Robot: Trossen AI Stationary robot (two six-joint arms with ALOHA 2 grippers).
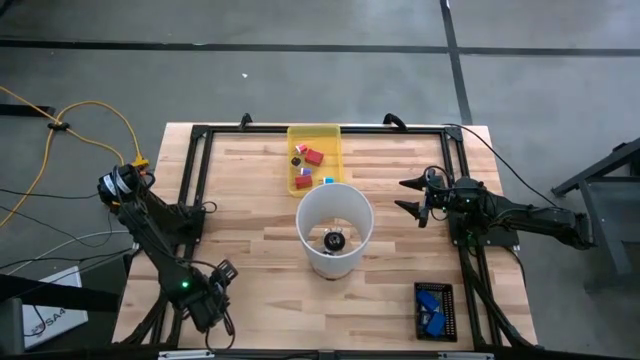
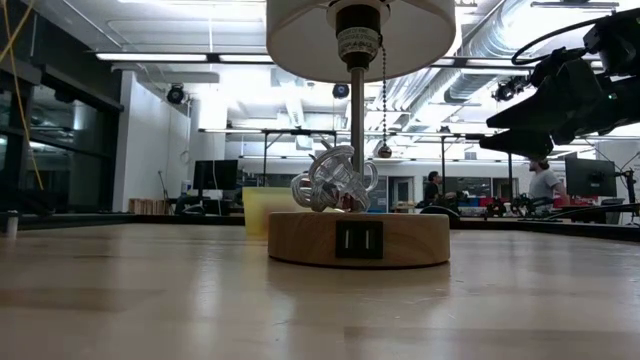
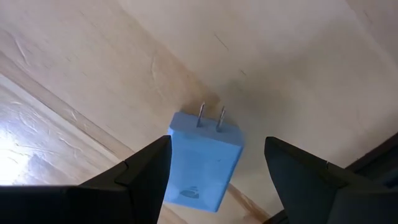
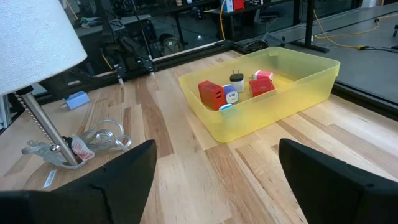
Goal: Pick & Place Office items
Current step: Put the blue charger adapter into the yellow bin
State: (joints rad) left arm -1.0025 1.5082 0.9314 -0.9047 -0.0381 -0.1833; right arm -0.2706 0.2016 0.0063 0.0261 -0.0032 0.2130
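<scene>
I am hovering my left gripper (image 3: 214, 180), fingers spread and grasping nothing, over a light-blue charger (image 3: 205, 162) lying flat near the worktop's (image 1: 250, 200) front-left corner, its long axis and prongs pointing away from me. My right gripper (image 1: 408, 195) is waiting released near the right edge.

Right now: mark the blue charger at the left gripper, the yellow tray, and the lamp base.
blue charger (image 3: 205, 165), left wrist view, on its flat top face.
yellow tray (image 4: 273, 109), right wrist view, on its near side wall.
lamp base (image 2: 300, 240), low view, on its wooden side.
</scene>
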